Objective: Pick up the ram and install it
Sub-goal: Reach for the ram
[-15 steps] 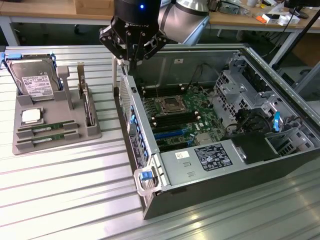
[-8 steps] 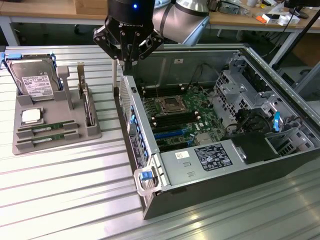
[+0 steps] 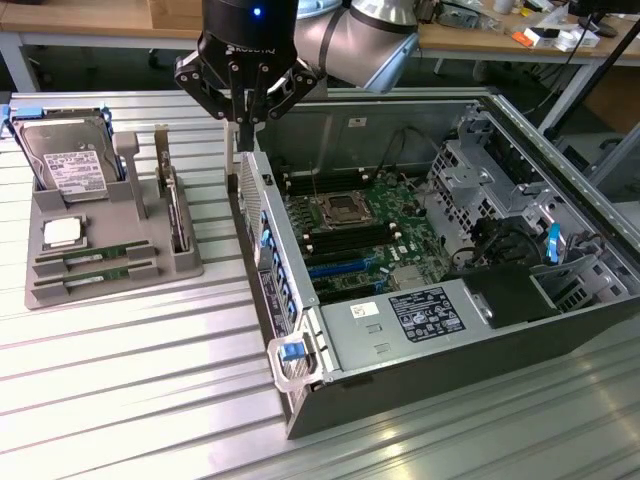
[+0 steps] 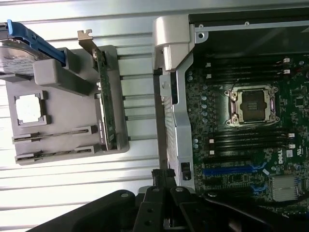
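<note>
Gripper (image 3: 245, 120) clenched, nothing seen held, just above case wall (image 3: 256, 190). Ram (image 3: 95, 256) seated in tray (image 3: 60, 292), well apart; wall could be struck if lowered.

The bench (image 3: 120, 390) is ribbed silver metal and the holder tray (image 3: 110, 285) is plain matte grey. The ram sticks (image 3: 97, 256) are green, the processor chip (image 3: 62, 233) silver. The hard drive (image 3: 68, 165) is grey with a white label and blue carrier. The end effector (image 3: 245, 125) is black. The motherboard (image 3: 350, 225) is green with blue and black slots.
</note>
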Action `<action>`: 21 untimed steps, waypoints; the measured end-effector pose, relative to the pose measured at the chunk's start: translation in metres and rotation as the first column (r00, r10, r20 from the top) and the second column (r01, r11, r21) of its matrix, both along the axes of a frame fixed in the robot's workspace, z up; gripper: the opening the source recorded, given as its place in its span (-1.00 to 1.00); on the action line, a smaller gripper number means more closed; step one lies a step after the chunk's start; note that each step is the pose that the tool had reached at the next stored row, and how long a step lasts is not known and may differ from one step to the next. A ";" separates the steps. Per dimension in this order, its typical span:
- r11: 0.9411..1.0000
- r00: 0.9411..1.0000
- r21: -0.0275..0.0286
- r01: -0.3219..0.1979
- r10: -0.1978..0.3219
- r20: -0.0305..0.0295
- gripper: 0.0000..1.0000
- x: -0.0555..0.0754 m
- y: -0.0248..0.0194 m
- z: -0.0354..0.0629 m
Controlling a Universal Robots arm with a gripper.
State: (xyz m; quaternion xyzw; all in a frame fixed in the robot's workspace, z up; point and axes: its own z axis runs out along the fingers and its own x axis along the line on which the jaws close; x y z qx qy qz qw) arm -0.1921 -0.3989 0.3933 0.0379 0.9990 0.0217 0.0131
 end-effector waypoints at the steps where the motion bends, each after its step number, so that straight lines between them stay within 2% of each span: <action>1: 1.000 1.000 0.000 0.000 0.000 0.000 -0.79 -0.001 0.0000 0.0000; 21: 1.000 1.000 0.000 0.000 0.000 0.000 -0.79 -0.017 0.0000 0.0000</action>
